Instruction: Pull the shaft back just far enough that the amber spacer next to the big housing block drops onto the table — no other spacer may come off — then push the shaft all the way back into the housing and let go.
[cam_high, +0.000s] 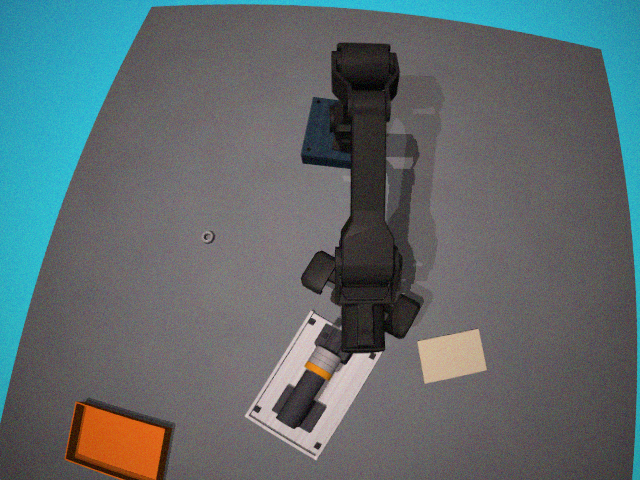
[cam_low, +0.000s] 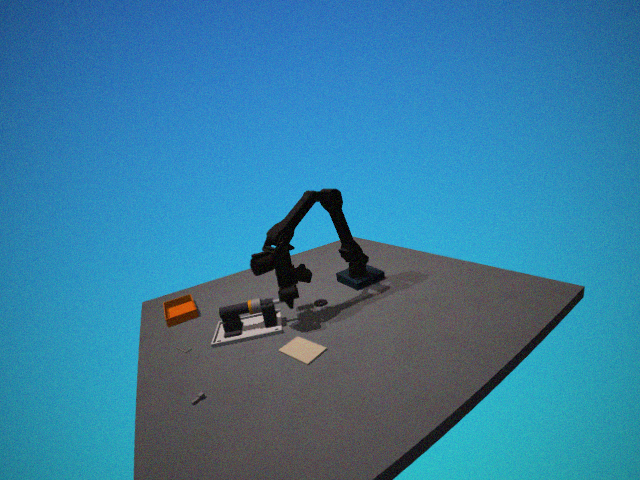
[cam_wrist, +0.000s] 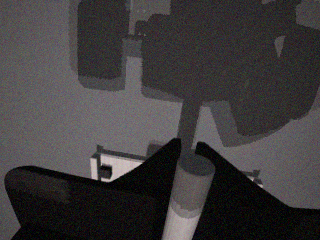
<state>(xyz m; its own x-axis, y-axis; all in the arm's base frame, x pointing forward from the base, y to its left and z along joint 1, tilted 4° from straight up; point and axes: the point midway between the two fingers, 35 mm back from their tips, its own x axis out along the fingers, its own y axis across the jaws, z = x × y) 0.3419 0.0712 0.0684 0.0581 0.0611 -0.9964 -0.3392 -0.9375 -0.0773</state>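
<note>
Under me spreads the slate-grey tabletop (cam_high: 258, 180) (cam_low: 413, 351), finely speckled and matte, with plain blue surroundings beyond its edges and my arm's shadow across it. My black, blocky arm (cam_high: 368, 175) (cam_low: 297, 214) rises from a blue slab base (cam_high: 319, 134) (cam_low: 341, 277).

The white rectangular plate (cam_high: 336, 403) (cam_low: 253, 334) has a thin dark border and dark corner marks. On it, the charcoal housing (cam_high: 302, 400) (cam_low: 235, 310) looks like a smooth barrel between blocky supports. The orange tray (cam_high: 121, 441) (cam_low: 180, 310) is open and straight-walled; a flat cream rectangle (cam_high: 452, 356) (cam_low: 303, 350) lies well apart from it.

My gripper (cam_high: 347, 355) (cam_low: 289, 304) (cam_wrist: 187, 147) is closed on the smooth, round, pale grey shaft (cam_low: 276, 300) (cam_wrist: 187, 200), near its free end. Its long axis lies roughly level, diagonal to the table, one end toward the housing and the other toward my base side.

Pale grey spacers (cam_high: 324, 357) (cam_low: 256, 304) sit between the dark upright (cam_high: 327, 335) (cam_low: 269, 315) and the amber spacer (cam_high: 317, 369) (cam_low: 250, 305), which is still up beside the housing. A tiny grey ring (cam_high: 203, 237) lies flat.
</note>
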